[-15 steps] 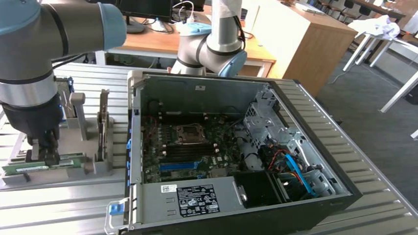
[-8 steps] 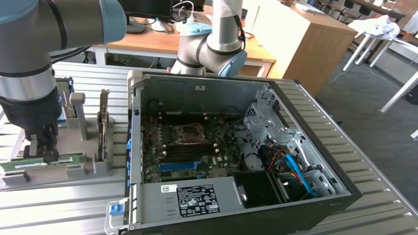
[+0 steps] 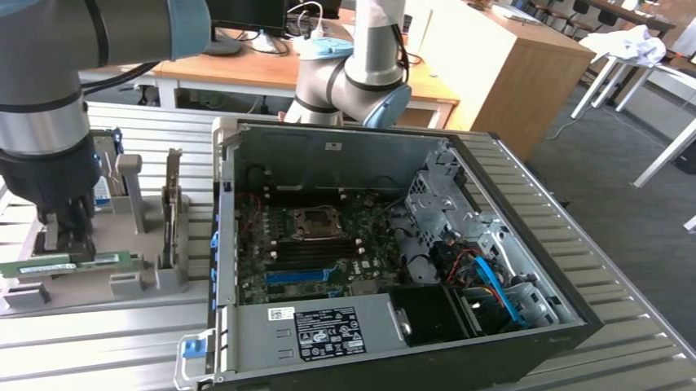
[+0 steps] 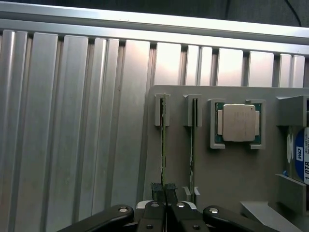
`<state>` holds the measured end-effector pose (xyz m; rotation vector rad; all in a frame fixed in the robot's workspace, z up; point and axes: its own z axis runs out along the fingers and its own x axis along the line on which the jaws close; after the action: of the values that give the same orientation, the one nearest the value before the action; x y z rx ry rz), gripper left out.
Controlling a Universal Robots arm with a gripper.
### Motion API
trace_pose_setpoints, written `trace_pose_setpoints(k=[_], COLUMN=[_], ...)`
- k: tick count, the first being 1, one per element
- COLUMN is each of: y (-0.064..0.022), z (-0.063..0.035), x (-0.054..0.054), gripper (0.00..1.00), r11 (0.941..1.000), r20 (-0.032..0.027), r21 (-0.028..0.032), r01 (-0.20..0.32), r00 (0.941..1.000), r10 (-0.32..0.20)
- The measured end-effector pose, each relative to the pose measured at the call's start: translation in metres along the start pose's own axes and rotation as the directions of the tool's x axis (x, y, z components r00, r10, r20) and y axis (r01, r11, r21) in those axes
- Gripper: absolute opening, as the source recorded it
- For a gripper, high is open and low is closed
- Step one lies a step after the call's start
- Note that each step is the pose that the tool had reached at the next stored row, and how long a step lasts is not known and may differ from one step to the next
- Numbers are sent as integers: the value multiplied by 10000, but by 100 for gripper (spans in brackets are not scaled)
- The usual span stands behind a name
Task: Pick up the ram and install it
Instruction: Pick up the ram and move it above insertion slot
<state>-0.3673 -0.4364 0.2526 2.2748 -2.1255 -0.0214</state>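
The ram point(image 3: 103, 261) is a slim green stick held on edge above the grey holder tray point(image 3: 81, 293) at the exterior view's left. My gripper point(image 3: 63, 241) reaches straight down onto it. In the wrist view the ram point(image 4: 162, 140) shows edge-on, lifted clear of its grey holder slot, and my gripper point(image 4: 164, 189) is shut on its upper edge with the dark fingertips point(image 4: 157, 189) pressed against both sides. A second thin stick point(image 4: 193, 145) stands parallel beside it, untouched.
A processor point(image 4: 238, 122) and a hard drive point(image 4: 301, 157) sit in the same tray. An upright expansion card point(image 3: 171, 204) stands beside my gripper. The open computer case point(image 3: 522, 244) with its motherboard point(image 3: 315, 244) and blue slot point(image 3: 296, 275) lies to the exterior view's right. A second arm point(image 3: 364, 77) stands behind.
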Motion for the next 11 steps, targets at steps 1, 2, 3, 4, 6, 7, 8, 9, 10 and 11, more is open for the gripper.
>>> trace_pose_setpoints(k=[1, 2, 3, 4, 6, 7, 8, 9, 10, 11], y=[1, 1, 1, 1, 2, 3, 3, 4, 4, 4], z=[-16, -33, -50, -68, -100, -117, -135, -152, -170, -188], x=[0, 0, 1, 1, 1, 1, 1, 2, 2, 2], gripper=[12, 12, 12, 12, 12, 12, 12, 12, 12, 12], r11=[10000, 10000, 10000, 10000, 10000, 10000, 10000, 10000, 10000, 10000], r20=[0, 0, -1, 0, 0, 0, 0, 0, 0, 0], r21=[0, 0, -1, 0, 0, 0, 1, 0, 0, 0], r01=[0, 0, -1, 0, 0, -1, 0, 0, 0, 0], r00=[10000, 10000, 10000, 10000, 10000, 10000, 10000, 10000, 10000, 10000], r10=[0, 0, 1, 0, 0, 1, 0, 0, 0, 0])
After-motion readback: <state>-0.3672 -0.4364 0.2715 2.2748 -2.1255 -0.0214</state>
